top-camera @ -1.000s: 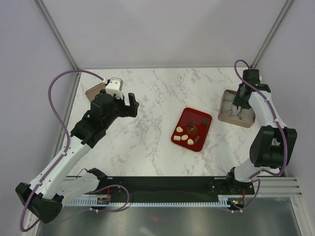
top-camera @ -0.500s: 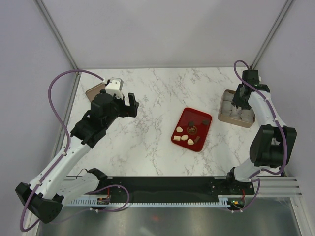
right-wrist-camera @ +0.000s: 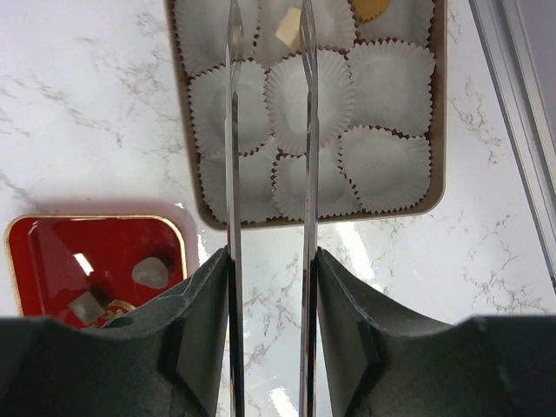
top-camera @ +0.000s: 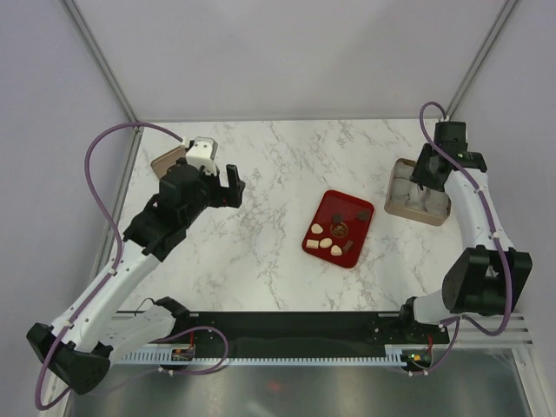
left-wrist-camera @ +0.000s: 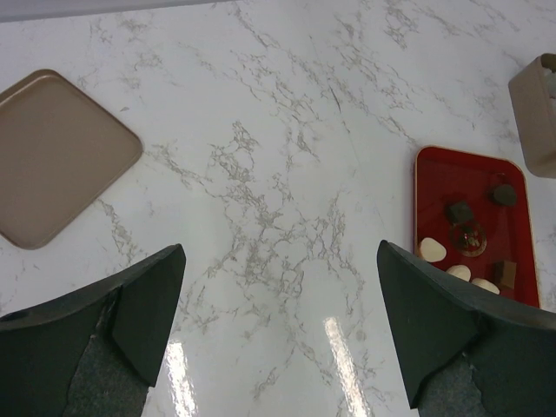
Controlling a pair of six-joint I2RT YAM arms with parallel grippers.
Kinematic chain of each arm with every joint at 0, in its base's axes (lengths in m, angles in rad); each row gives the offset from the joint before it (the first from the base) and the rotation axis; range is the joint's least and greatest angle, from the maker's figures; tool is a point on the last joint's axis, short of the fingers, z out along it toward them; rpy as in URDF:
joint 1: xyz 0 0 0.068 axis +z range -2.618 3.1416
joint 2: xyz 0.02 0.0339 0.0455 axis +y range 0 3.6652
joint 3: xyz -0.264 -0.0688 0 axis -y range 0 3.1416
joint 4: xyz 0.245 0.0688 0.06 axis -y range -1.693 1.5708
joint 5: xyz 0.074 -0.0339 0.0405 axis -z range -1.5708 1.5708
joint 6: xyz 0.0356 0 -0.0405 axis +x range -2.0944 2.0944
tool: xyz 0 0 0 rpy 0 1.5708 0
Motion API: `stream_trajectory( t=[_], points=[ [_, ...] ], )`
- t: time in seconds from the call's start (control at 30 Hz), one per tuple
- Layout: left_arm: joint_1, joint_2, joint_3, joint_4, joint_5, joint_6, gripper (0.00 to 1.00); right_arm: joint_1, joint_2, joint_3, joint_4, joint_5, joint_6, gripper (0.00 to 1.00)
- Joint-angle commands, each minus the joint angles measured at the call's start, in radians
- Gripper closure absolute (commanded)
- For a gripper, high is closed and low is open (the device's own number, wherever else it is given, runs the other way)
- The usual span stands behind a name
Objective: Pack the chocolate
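Observation:
Several chocolates, cream and dark brown (top-camera: 325, 244), lie on the red tray (top-camera: 358, 237), which also shows in the left wrist view (left-wrist-camera: 434, 178) and the right wrist view (right-wrist-camera: 52, 252). The tan box (top-camera: 402, 208) of white paper cups (right-wrist-camera: 382, 161) holds a cream piece (right-wrist-camera: 287, 29) and a yellow piece (right-wrist-camera: 372, 7). My right gripper (top-camera: 423, 185) hovers over the box; its thin metal blades (right-wrist-camera: 268, 17) stand apart, and the cream piece lies loose in a cup between them. My left gripper (top-camera: 228, 178) is wide open and empty (left-wrist-camera: 278, 330) above bare marble, left of the tray.
A flat tan lid (top-camera: 167, 159) lies at the back left and shows in the left wrist view (left-wrist-camera: 52, 156). The table's right edge rail (right-wrist-camera: 521, 104) runs close beside the box. Frame posts stand at both back corners.
My right wrist has risen and shifted a little to the right and back above the box. The left arm has barely moved.

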Motion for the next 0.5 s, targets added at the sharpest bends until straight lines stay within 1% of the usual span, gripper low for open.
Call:
stream_trajectory(
  t=[0.0, 0.1, 0.13, 0.27, 0.3, 0.37, 0.47],
  points=[
    [0.004, 0.011, 0.094, -0.034, 0.048, -0.011, 0.0, 0.033, -0.113, 0.017, -0.017, -0.056, 0.0, 0.51],
    [0.004, 0.021, 0.155, -0.127, 0.12, -0.036, 0.0, 0.102, -0.172, -0.012, -0.063, -0.061, -0.007, 0.51],
    [0.004, 0.015, 0.158, -0.146, 0.143, -0.039, 0.0, 0.143, -0.187, -0.035, -0.072, -0.064, -0.014, 0.51],
    [0.004, -0.051, 0.12, -0.23, 0.278, -0.069, 0.0, 0.205, -0.299, -0.107, -0.101, -0.145, -0.026, 0.51],
    [0.004, -0.065, 0.083, -0.241, 0.326, -0.074, 0.0, 0.217, -0.322, -0.126, -0.1, -0.183, -0.027, 0.51],
    [0.004, -0.116, 0.02, -0.264, 0.348, -0.095, 0.0, 0.263, -0.38, -0.192, -0.094, -0.21, -0.02, 0.51],
    [0.004, -0.172, -0.038, -0.281, 0.317, -0.12, 0.0, 0.297, -0.434, -0.268, -0.088, -0.218, -0.02, 0.51]
  ],
)
